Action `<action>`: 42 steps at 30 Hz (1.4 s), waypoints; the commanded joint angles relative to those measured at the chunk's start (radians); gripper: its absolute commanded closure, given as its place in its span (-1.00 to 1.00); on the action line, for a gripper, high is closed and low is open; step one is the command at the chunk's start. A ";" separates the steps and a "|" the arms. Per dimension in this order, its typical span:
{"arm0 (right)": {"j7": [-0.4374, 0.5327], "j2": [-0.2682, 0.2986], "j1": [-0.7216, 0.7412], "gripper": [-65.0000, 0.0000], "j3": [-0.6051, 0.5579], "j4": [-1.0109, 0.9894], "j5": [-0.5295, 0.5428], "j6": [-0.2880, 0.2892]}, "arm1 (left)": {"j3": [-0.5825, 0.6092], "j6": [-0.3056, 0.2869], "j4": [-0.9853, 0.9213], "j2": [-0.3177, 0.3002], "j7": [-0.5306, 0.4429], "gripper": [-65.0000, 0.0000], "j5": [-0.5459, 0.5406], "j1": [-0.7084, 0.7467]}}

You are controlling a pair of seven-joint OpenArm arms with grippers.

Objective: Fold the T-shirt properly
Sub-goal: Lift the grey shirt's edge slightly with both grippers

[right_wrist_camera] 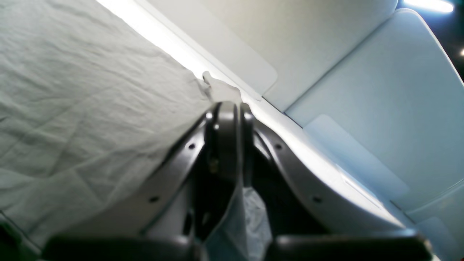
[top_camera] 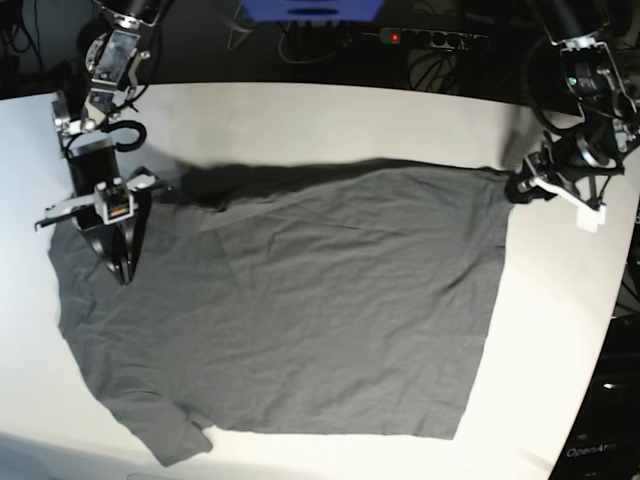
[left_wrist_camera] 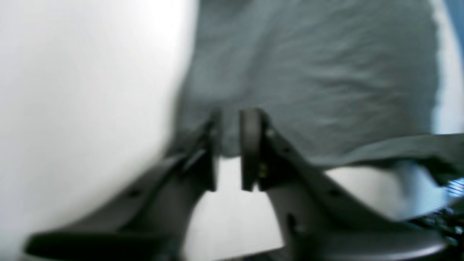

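Surface: white table (top_camera: 330, 115), as I see it.
T-shirt (top_camera: 320, 310): spread flat, wrinkled.
Left gripper (left_wrist_camera: 230, 150): jaws slightly parted at hem.
Right gripper (right_wrist_camera: 229, 108): clamped on T-shirt fabric.

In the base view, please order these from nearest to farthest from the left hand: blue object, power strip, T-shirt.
1. T-shirt: its corner lies right beside the left hand.
2. Power strip: behind the table's far edge.
3. Blue object: top middle.
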 commanded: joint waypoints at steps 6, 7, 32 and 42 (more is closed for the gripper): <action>0.028 0.004 0.008 0.96 0.000 0.016 0.022 -0.010 | -0.003 -0.011 0.020 -0.034 -0.022 -0.05 -0.032 0.045; 0.028 0.004 0.008 0.96 0.000 0.016 0.022 -0.010 | -0.003 -0.016 0.019 -0.031 -0.030 -0.06 -0.032 0.053; 0.028 0.004 0.014 0.96 -0.002 0.016 0.024 -0.010 | 0.169 -0.131 -0.422 -0.005 -0.273 -0.07 0.103 -0.066; 0.028 0.006 0.019 0.96 -0.002 0.016 0.024 -0.010 | 0.198 -0.131 -0.466 0.013 -0.273 0.31 0.103 -0.104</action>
